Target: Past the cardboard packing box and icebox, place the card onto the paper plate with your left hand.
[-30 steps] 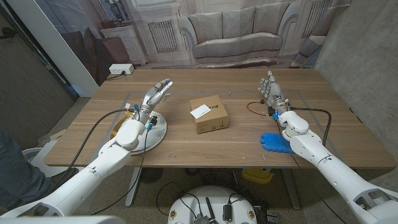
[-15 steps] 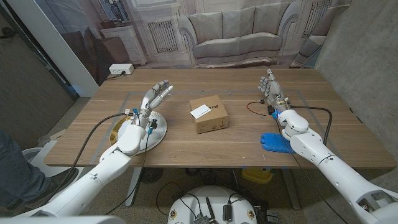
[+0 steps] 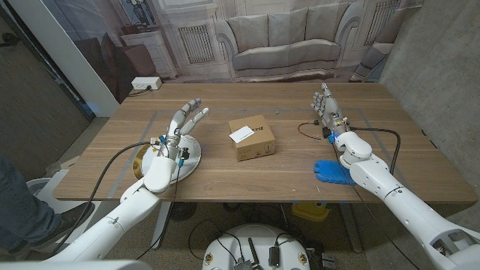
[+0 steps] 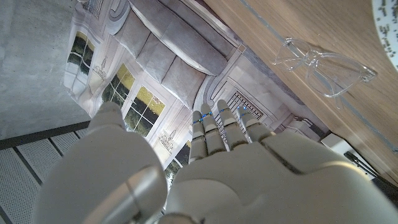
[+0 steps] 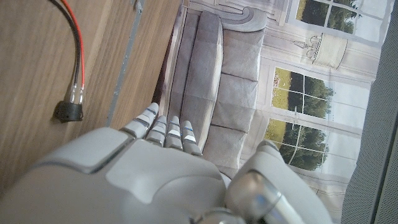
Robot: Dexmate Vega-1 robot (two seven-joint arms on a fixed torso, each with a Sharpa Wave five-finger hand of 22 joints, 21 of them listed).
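Card [image 3: 242, 136] is what the white rectangle on top of the cardboard packing box [image 3: 251, 138] looks like; the box stands in the middle of the wooden table [image 3: 225, 176] in the head view. Left of the box lies the paper plate [image 3: 185, 153], round and pale with a golden rim showing at its far-left edge, partly covered by the left hand [image 3: 182, 126]. That hand is raised above the plate with its fingers spread and nothing in it. On the other side of the table the right hand [image 3: 328, 111] stands upright, fingers straight and apart, also holding nothing. A small red-and-black wire [image 3: 306, 131] lies just beside it, and a blue object [image 3: 331, 171] sits at the near edge under the right forearm.

From the left wrist view, the left hand [image 4: 211, 168] shows its palm side, fingers extended toward the backdrop; clear glasses [image 4: 323, 62] lie on the wood, and a sliver of the plate's rim [image 4: 388, 22] shows at the corner.

From the right wrist view, the right hand [image 5: 155, 168] has straight fingers, and the red-and-black wire [image 5: 71, 56] ends in a small black plug on the table.
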